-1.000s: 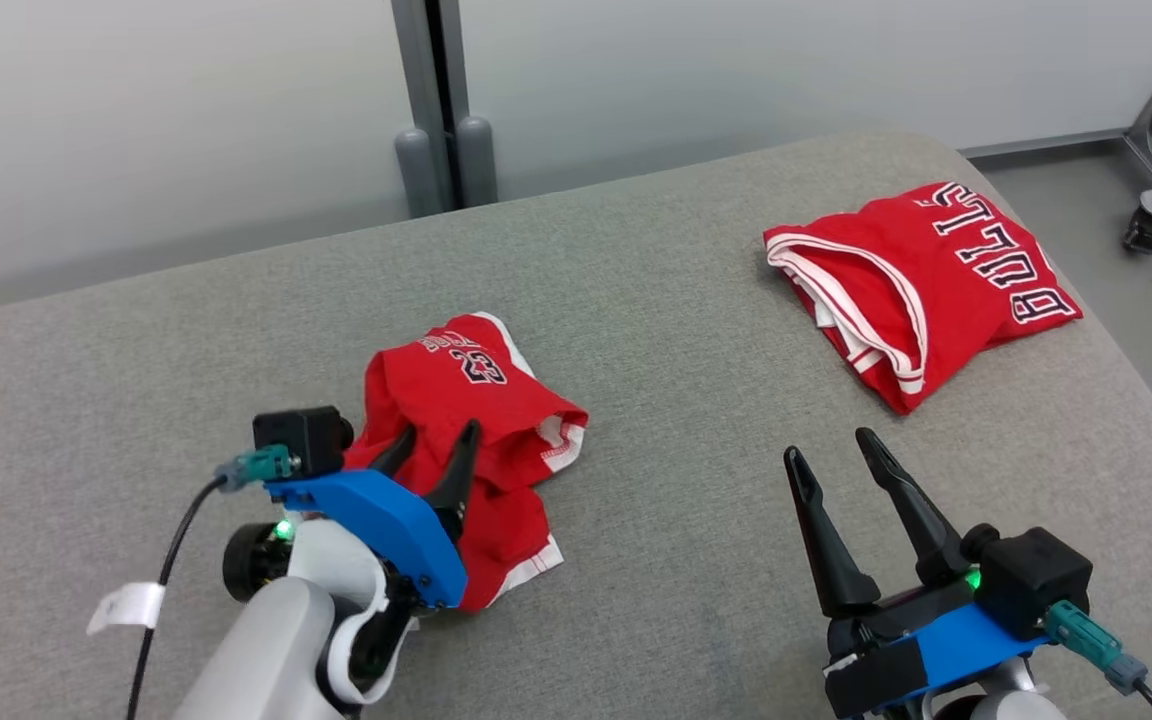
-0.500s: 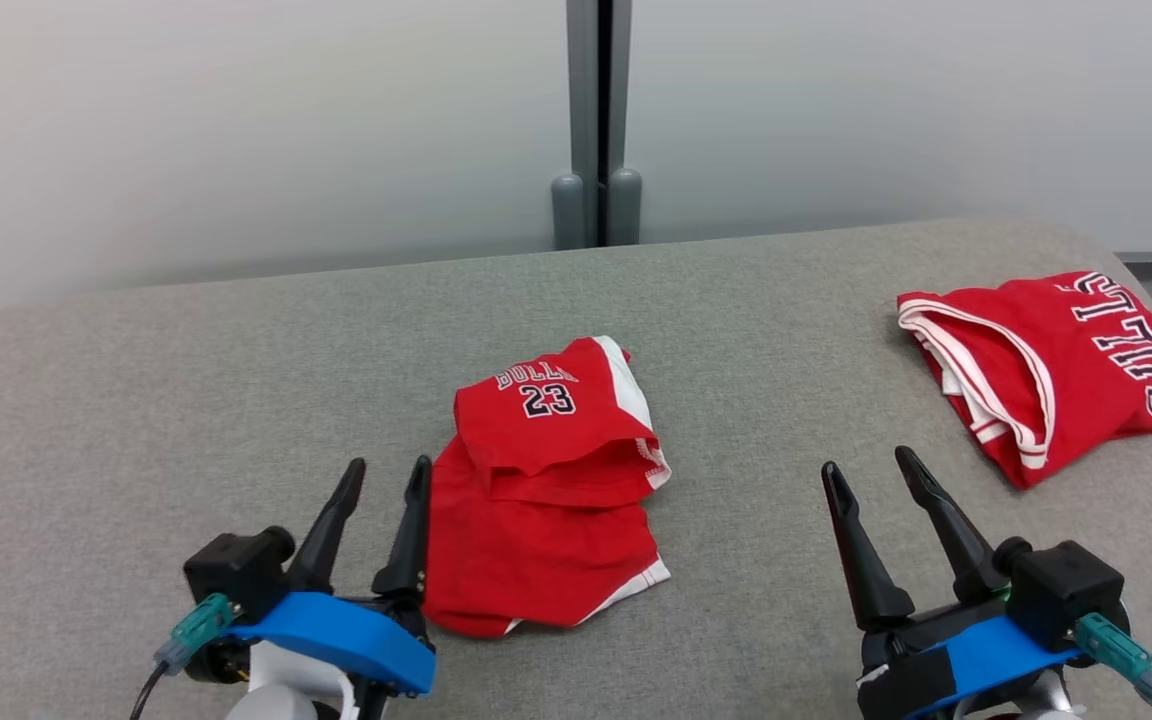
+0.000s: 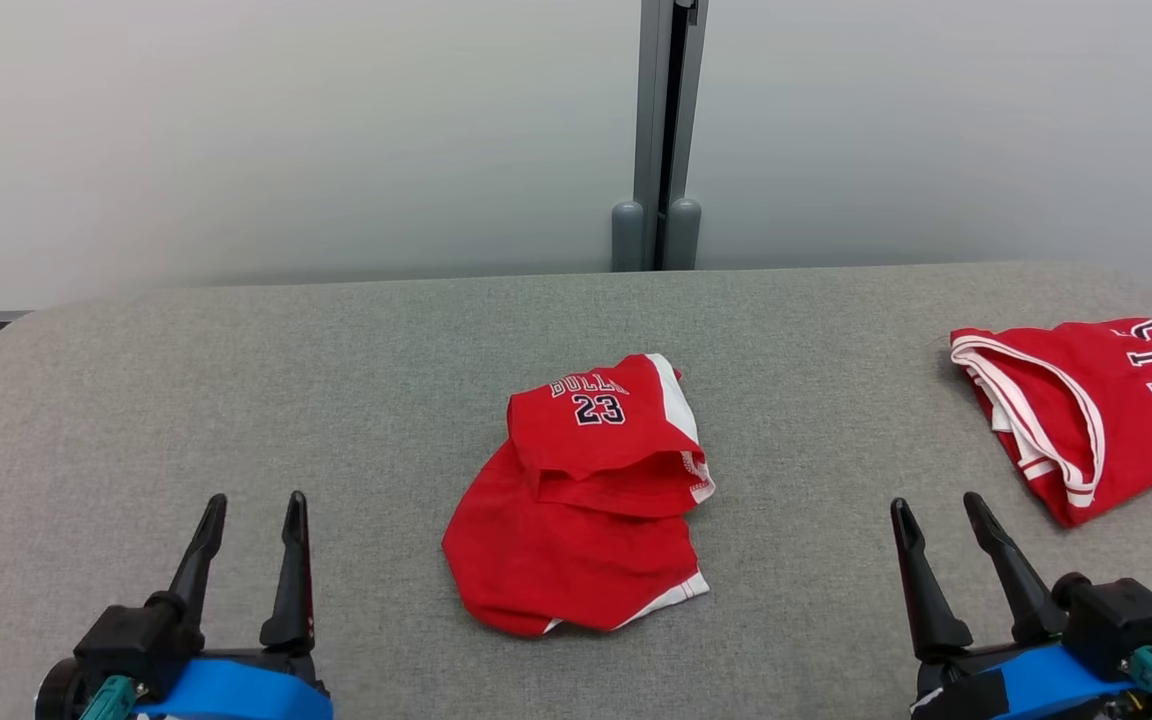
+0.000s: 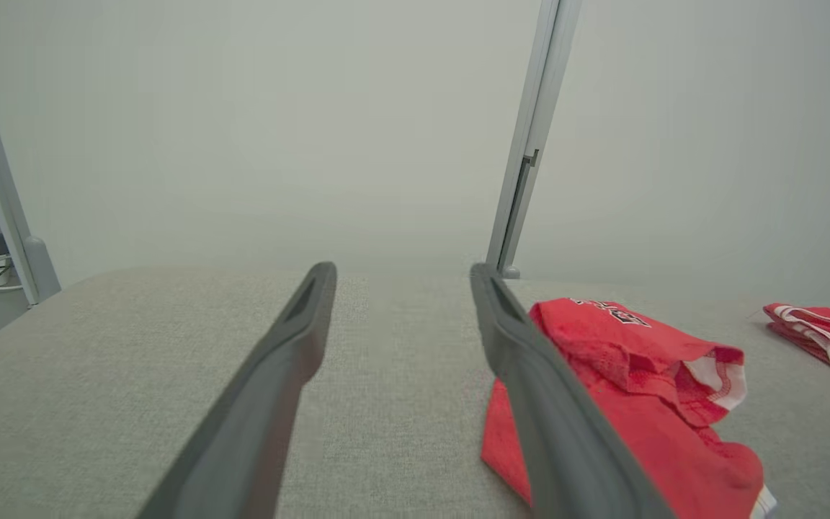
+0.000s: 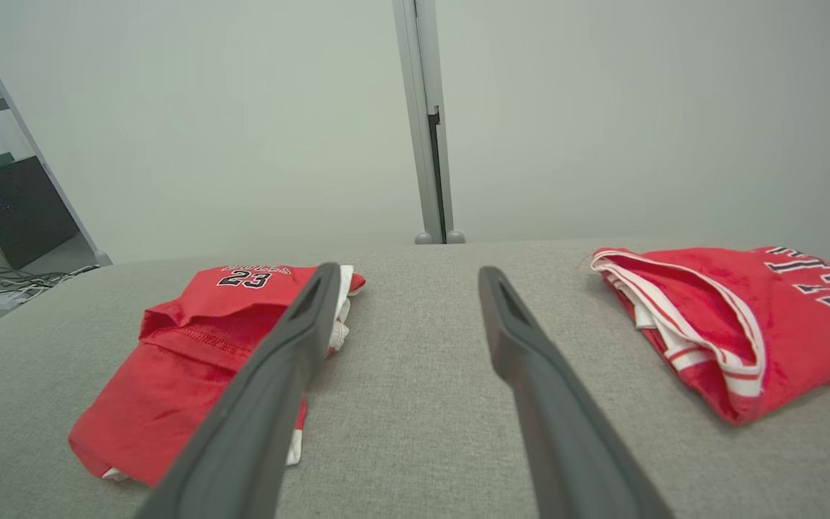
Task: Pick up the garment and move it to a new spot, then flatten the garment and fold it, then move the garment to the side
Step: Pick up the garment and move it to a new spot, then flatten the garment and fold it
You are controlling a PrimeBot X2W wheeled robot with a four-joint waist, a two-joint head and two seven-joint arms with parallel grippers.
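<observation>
Garment, red, numbered 23: lies rumpled and partly doubled over at the middle of the grey padded table, held by nothing. Left gripper: fingers spread wide, empty, well to the left of the garment. Right gripper: likewise wide and empty, pointing between the garment and a second red jersey folded at the table's right. Step judged: flattening, not yet begun. Next move likely calls for both grippers to take opposite edges and draw the cloth flat.
</observation>
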